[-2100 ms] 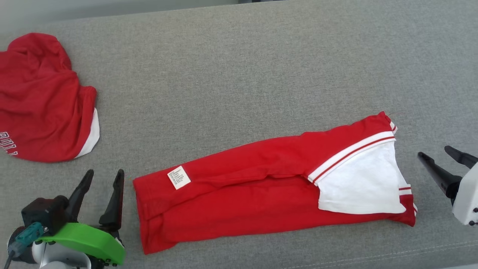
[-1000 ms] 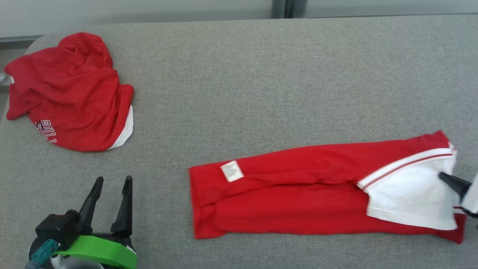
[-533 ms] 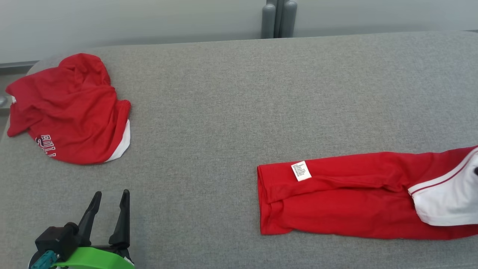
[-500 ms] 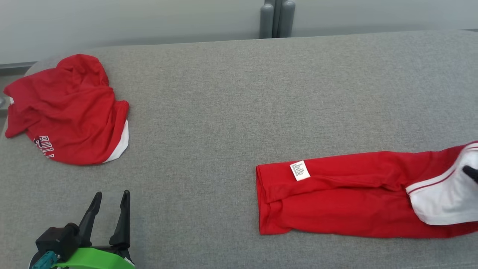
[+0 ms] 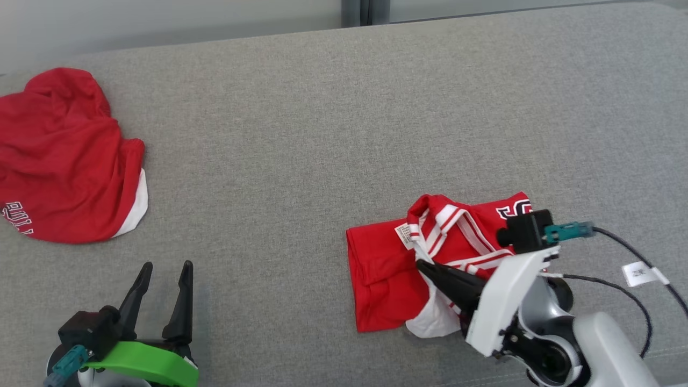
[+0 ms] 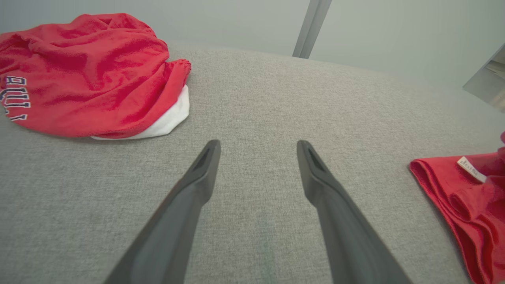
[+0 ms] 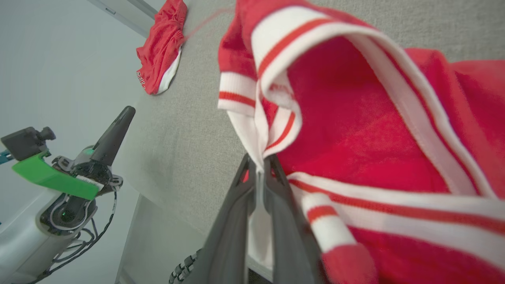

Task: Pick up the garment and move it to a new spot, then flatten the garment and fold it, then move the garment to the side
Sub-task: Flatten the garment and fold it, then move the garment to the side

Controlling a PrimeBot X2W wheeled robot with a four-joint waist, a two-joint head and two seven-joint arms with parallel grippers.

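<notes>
- Fingers of the right gripper (image 7: 258,161) are pinched tight together on a white edge of the red and white cloth garment with striped edges (image 7: 355,130). The white cloth runs right down between the two dark fingers.
- From up top, the right gripper (image 5: 424,264) sits at the lower right of the frame. Its tips point to the left, onto the garment (image 5: 381,269).
- This garment lies bunched on the grey woven table top (image 5: 322,134), at the lower right of the frame. Most of the red part lies just left of the fingertips and above them.
- Its long side runs left to right across the frame, but it looks short and lumpy (not flat).
- A smooth folded edge points left. The striped bands and a small white tag (image 5: 404,235) sit near the top, by the gripper.
- Down at the lower left of the frame, the left gripper (image 5: 166,266) has its fingers wide apart and holds nothing. It is well apart from the garment, so the right arm is much nearer.
- I think the next move is a pull or a put-down by the right arm, and the loose red part would stay in place on the left, under the held end.
- One more thing, a crumpled red cloth with a white edge and dark letters (image 5: 59,166), lies at the upper left, well apart from all this.
</notes>
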